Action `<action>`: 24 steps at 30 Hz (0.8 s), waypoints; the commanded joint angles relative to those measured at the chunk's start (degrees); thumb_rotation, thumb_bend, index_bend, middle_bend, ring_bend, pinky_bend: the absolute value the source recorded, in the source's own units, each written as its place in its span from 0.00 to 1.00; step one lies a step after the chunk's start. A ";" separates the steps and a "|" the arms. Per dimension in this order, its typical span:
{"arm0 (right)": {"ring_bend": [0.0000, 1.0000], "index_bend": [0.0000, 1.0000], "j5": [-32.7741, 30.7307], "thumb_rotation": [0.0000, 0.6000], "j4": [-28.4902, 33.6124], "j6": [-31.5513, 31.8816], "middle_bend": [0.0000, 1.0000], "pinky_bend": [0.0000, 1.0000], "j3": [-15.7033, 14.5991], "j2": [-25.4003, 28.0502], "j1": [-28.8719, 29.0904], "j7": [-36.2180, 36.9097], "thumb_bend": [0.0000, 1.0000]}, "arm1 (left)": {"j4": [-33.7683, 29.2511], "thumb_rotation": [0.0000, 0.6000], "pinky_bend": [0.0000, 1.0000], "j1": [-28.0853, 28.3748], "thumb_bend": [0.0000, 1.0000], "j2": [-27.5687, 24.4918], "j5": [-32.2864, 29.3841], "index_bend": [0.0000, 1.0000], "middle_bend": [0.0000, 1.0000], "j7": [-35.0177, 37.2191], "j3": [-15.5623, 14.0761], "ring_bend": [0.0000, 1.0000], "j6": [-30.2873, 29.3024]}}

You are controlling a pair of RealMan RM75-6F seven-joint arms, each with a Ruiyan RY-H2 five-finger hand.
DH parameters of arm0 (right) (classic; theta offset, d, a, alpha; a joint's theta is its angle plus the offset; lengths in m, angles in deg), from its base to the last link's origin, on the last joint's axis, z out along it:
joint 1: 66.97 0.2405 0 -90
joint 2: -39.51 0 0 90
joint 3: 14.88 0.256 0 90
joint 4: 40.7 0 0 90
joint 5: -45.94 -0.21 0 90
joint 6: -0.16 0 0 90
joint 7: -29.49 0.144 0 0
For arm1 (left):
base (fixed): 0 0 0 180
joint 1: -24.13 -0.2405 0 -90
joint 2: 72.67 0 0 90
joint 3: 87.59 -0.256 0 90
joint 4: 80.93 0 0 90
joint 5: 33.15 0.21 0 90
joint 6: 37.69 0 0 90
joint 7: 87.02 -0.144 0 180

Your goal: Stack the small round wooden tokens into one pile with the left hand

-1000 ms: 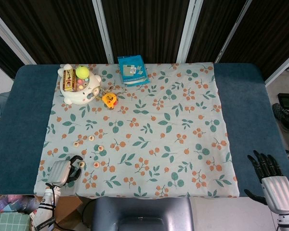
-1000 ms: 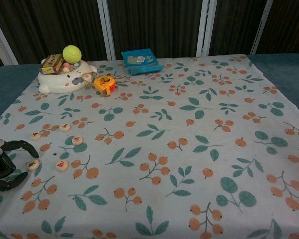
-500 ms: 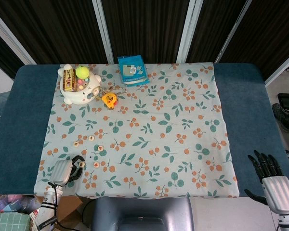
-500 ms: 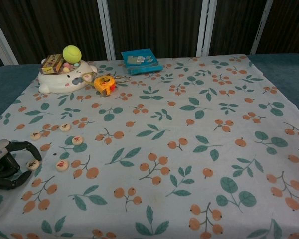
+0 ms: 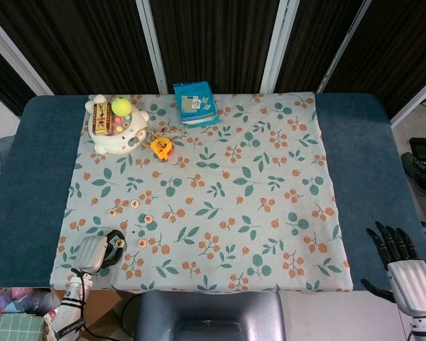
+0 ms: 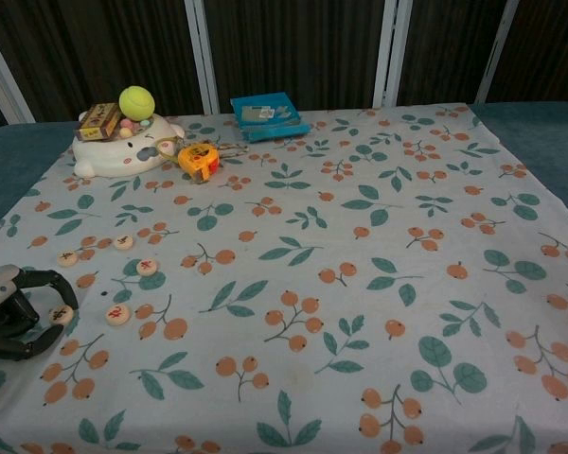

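Tokens scattered on floral cloth (image 6: 293,236), front-left area, none stacked. Left hand (image 6: 9,312) at cloth's near-left edge, fingers curled around nearest token (image 6: 62,314); contact likely, firm pinch cannot tell. Judgement: secure thumb-and-finger pinch on disc edges before lifting, keep disc flat. Neighbour token (image 6: 117,315) just beside to right, good pile base; lower squarely, release gently. Three more tokens (image 6: 123,242) farther back. Right hand (image 5: 405,266) off cloth at far right, fingers spread, holding nothing.

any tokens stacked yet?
No. In the chest view the wooden tokens all lie singly on the tablecloth, none on another; the left hand is at one.
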 commanded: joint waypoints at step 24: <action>0.00 0.00 0.45 1.00 -0.10 0.03 0.00 0.03 -0.15 -0.03 0.04 0.00 0.21 | -11.31 1.00 1.00 2.91 0.41 -1.08 1.38 0.53 1.00 -5.54 2.26 1.00 -2.23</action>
